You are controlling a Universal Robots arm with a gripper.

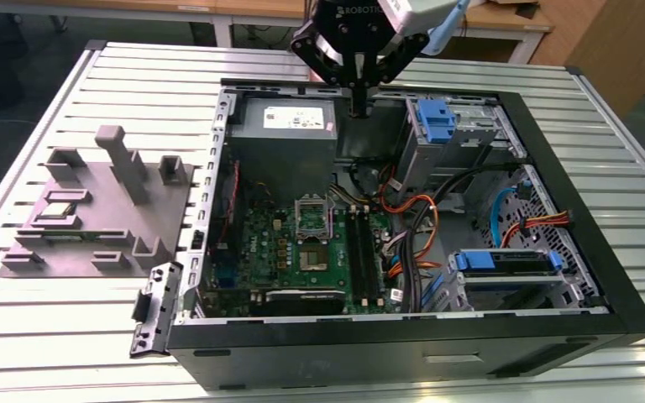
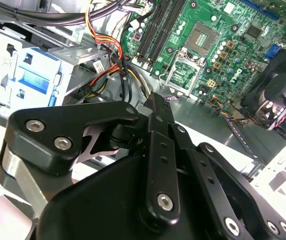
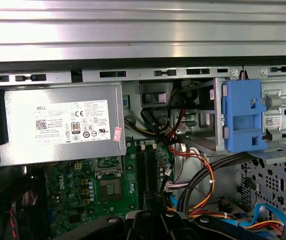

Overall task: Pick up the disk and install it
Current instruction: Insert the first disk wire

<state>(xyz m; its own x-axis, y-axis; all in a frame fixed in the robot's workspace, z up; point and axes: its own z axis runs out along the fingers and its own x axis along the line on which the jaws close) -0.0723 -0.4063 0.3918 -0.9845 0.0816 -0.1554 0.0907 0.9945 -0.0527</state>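
In the exterior view, an open case lies on its side on a slatted table, with a grey fixture beside it on the exterior view's left. The gripper hangs over the far end of the case, its fingers brought together to one narrow point with nothing between them. It sits between the power supply and the cage that carries an upright blue latch. The disk, in its blue carrier, sits in the near corner of the case on the exterior view's right. It is well apart from the gripper and lies across the cables from it.

In the second wrist view, the gripper looms large and black, its fingers pressed flat to each other. Past it are the motherboard, a bundle of coloured cables, the latch and a fan.

In the first wrist view, the power supply faces the camera with the motherboard below it. The latch stands on the cage, and orange and black cables run between them. The black gripper edges in at the frame's border.
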